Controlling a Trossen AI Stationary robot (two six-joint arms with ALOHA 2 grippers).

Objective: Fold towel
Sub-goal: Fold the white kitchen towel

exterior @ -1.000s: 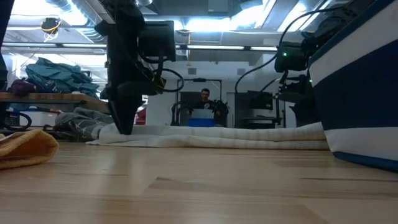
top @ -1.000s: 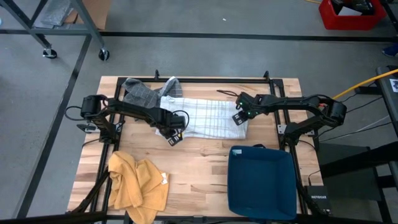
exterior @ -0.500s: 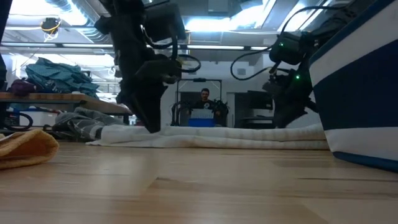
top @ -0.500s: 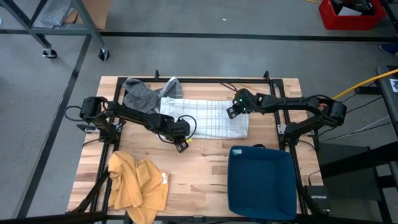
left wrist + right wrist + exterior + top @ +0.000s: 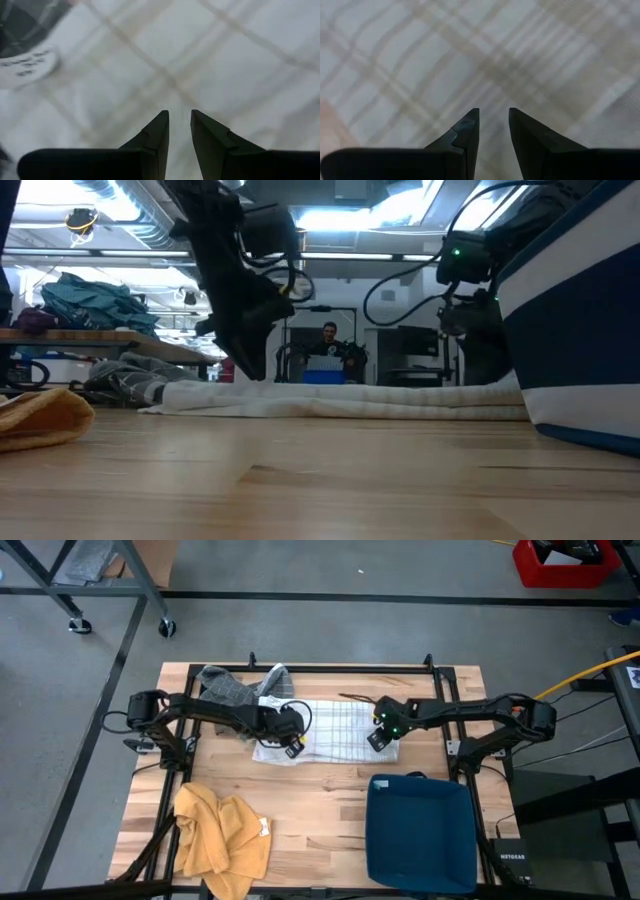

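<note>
Flat on the tabletop (image 5: 330, 790), the white plaid towel (image 5: 335, 730) runs lengthwise from arm to arm. Over its left end hovers the left gripper (image 5: 180, 117), over its right end the right gripper (image 5: 494, 116). Both jaws stand narrowly apart, holding nothing, cloth directly below.

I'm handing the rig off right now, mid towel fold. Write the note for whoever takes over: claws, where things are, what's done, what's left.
Left claw: over the plaid towel's left part, fingers slightly apart, holding nothing.
Right claw: over the towel's right end, fingers slightly apart, empty too.
Towel: lying flat across the back middle of the table, apparently already folded into a strip. A grey cloth sits bunched at its back-left corner.
Also there: a yellow cloth front left and a blue bin front right.
Done: towel laid flat, claws positioned above it.
Left: grip the towel and complete the fold; neither claw holds it yet.
</note>
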